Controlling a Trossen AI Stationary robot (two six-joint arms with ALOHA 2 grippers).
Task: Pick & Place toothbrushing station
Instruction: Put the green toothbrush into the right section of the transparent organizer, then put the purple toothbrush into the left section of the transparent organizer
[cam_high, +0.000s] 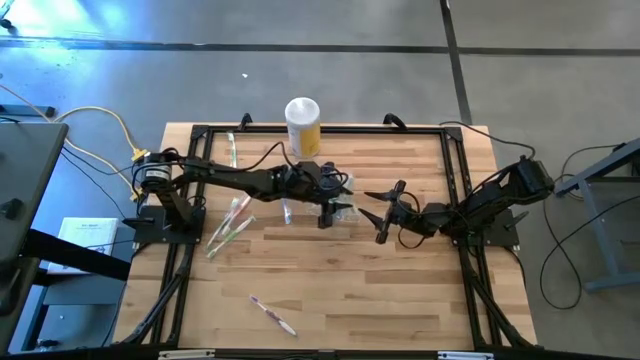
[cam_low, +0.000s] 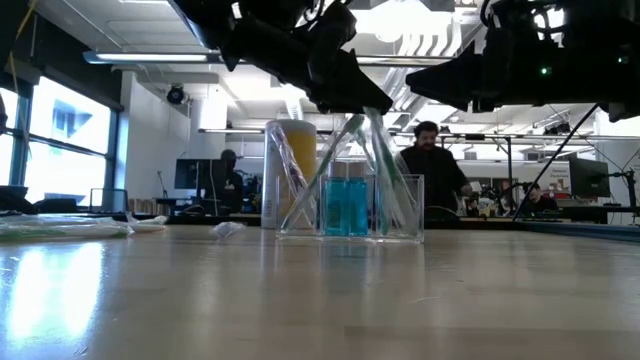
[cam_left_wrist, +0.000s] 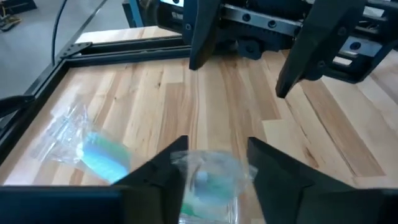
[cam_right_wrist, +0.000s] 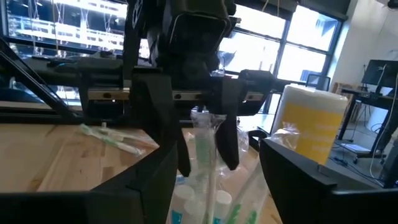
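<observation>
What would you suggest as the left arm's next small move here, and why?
Probably lift the left gripper straight up: its jaws stand parted around a wrapped toothbrush that already stands in the clear holder, so it looks delivered. The right gripper waits open beside it.

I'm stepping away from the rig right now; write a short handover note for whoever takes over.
Left gripper: over the clear holder at mid-table, jaws parted around the top of a wrapped toothbrush standing in it; whether they still grip it cannot be told.
Right gripper: open, empty, just right of the holder.
Done: the holder has several wrapped brushes and white-capped teal bottles in it; the yellow canister stands behind it.
Left: a bunch of wrapped brushes by the left arm's base, one near the far edge, a pink one near the front edge.
</observation>
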